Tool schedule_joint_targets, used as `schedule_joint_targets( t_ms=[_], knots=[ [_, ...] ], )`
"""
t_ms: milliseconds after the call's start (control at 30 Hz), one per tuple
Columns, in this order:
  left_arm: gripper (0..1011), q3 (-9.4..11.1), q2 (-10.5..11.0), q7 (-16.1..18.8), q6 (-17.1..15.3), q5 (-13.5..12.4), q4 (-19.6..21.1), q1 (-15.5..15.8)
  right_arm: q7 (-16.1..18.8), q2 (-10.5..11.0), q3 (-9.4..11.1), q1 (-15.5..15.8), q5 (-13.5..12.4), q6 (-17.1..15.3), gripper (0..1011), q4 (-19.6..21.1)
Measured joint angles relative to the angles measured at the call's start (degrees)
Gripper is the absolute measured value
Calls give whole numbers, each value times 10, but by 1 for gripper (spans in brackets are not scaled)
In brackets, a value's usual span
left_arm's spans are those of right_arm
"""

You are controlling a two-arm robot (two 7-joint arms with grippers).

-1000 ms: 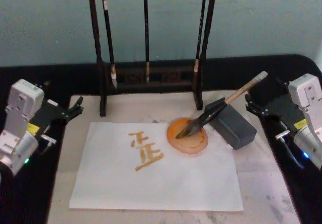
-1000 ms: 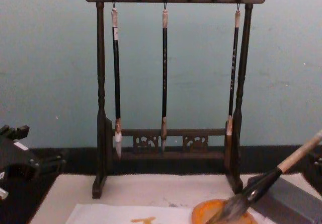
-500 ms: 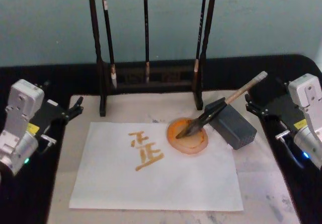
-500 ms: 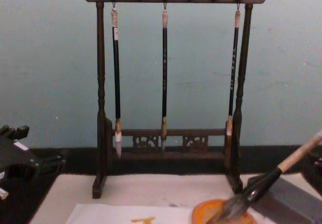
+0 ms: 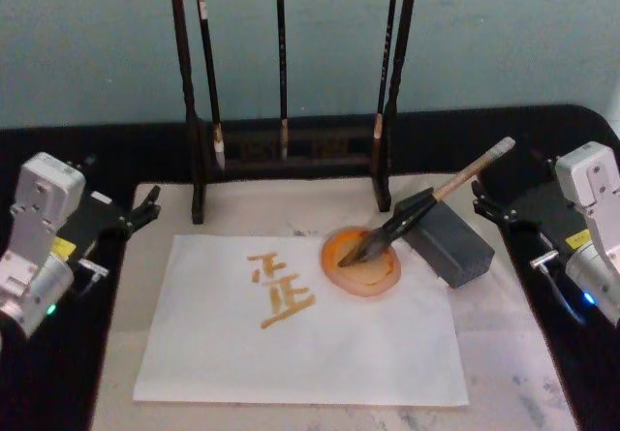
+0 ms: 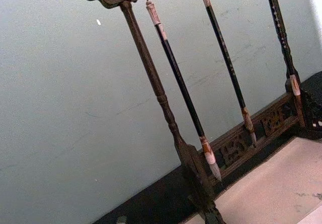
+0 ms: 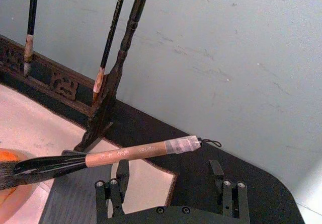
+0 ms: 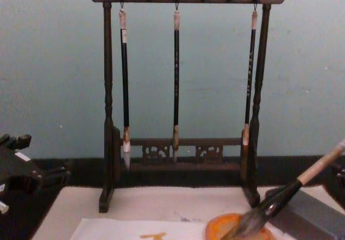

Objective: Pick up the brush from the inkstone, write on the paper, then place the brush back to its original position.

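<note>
Left gripper (image 5: 145, 208) beside the cream mat's (image 5: 252, 208) left edge, fingers spread, empty. White paper (image 5: 291, 344) with orange strokes lies flat on the mat. The brush (image 5: 412, 213) rests bristles-down in the orange inkstone (image 5: 384, 281), its shaft leaning on a grey block (image 5: 455, 247). Right gripper (image 5: 482, 201) at far right, fingers parted, holding nothing.

A black table (image 5: 107, 150) is covered in the middle by 1 cream mat (image 5: 499, 354). On the mat are laid 1 white paper (image 5: 320, 354), 1 orange dish (image 5: 378, 278) overlapping the paper's far right corner, and 1 grey block (image 5: 455, 247) just beside the dish. The 2 feet of a dark brush rack (image 5: 291, 148) are set on the mat's far edge.
</note>
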State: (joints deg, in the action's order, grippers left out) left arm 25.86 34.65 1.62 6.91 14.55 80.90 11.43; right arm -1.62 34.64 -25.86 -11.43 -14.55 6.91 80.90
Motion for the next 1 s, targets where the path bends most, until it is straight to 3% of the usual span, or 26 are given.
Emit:
schedule_joint_targets(
  t_ms=[1000],
  knots=[
    [1010,0,0,0,0,0,0,0,3,-2,3,1,0,0,1000,0]
  ],
)
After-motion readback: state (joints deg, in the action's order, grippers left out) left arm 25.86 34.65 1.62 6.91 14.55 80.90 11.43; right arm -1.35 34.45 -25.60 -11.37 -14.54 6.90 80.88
